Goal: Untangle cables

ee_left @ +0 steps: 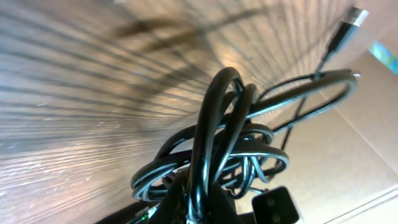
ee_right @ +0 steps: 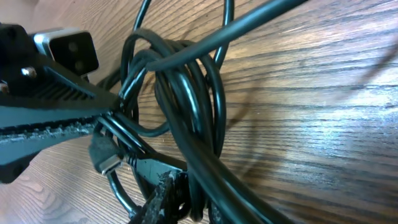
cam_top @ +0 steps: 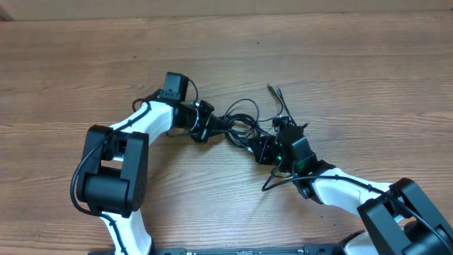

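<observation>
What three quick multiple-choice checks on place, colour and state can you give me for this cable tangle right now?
1. Where are the cables in the overhead view?
A. Between the two end effectors
B. At the far left of the picture
C. Hidden from view

2. What colour is the plug tip in the left wrist view?
A. Red
B. Silvery
C. Blue

3. How do the cables lie?
A. As three separate straight lines
B. In one tangled clump
C. Neatly coiled in a box

Answers:
1 A: they span from the left end effector to the right end effector.
2 B: it glints like pale metal.
3 B: loops cross one another in both wrist views.
</observation>
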Available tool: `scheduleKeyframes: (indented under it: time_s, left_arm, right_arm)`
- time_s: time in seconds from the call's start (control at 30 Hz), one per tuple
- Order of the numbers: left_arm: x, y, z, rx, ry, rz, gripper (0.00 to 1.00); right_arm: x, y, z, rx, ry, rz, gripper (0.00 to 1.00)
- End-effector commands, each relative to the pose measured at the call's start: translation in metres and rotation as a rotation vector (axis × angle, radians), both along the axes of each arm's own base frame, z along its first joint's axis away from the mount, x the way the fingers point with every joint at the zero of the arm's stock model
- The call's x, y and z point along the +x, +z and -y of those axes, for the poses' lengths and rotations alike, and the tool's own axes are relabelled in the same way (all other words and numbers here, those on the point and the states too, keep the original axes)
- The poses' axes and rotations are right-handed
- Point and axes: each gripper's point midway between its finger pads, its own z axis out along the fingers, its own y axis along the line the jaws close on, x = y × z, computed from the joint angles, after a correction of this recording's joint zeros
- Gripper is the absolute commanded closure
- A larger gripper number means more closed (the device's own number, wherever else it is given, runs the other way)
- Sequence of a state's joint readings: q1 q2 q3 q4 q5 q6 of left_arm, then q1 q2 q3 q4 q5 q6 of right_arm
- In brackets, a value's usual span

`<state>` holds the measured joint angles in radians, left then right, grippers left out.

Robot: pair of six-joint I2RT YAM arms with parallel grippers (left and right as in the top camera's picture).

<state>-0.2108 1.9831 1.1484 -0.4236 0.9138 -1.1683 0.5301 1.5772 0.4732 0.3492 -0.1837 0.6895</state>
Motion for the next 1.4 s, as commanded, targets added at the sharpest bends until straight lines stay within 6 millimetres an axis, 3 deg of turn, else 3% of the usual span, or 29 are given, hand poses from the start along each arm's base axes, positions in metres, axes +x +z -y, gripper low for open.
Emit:
scheduleKeyframes:
  time_s: [0.0, 0.17, 0.43, 0.6, 0.7, 0.97, 1.0, 1.07, 1.13, 1.27, 1.37]
  left_arm:
    - [0.001, 0.018, 0.005, -0.105, -0.060, 0.070, 0.96]
    - [0.009, 0.017, 0.004, -0.085, -0.133, 0.235, 0.96]
    - [0.017, -0.004, -0.008, 0.085, -0.321, 0.539, 0.96]
    - [0.014, -0.032, -0.026, 0.305, -0.349, 0.500, 0.96]
    - [0.012, -0.040, -0.026, 0.380, -0.348, 0.476, 0.95]
    - [0.010, -0.055, -0.017, 0.596, -0.340, 0.469, 0.62]
    - [0.010, -0.056, -0.016, 0.610, -0.336, 0.467, 0.61]
    - [0.009, -0.056, -0.016, 0.621, -0.327, 0.462, 0.66]
    - [0.010, -0.056, -0.016, 0.622, -0.322, 0.457, 0.79]
    - [0.012, -0.057, -0.021, 0.629, -0.290, 0.439, 0.93]
    - [0.011, -0.057, -0.021, 0.628, -0.290, 0.437, 0.96]
  right_arm:
    - [-0.006, 0.002, -0.007, 0.018, 0.038, -0.014, 0.86]
    - [-0.005, 0.003, -0.008, 0.021, 0.037, -0.008, 0.85]
    - [-0.004, 0.003, -0.007, 0.019, 0.034, -0.006, 0.79]
    - [-0.003, 0.003, -0.006, 0.015, 0.029, -0.004, 0.78]
    - [-0.003, 0.004, -0.007, 0.017, 0.029, 0.000, 0.75]
    - [0.000, 0.003, -0.003, 0.003, 0.003, 0.006, 0.62]
    - [0.000, 0.003, -0.002, 0.001, 0.003, 0.004, 0.61]
    - [0.000, 0.003, -0.002, 0.001, 0.003, 0.004, 0.59]
    - [0.000, 0.003, -0.002, 0.001, 0.003, 0.005, 0.57]
    - [0.000, 0.003, -0.002, 0.001, 0.003, 0.004, 0.52]
    - [0.000, 0.002, -0.002, -0.001, 0.000, 0.005, 0.51]
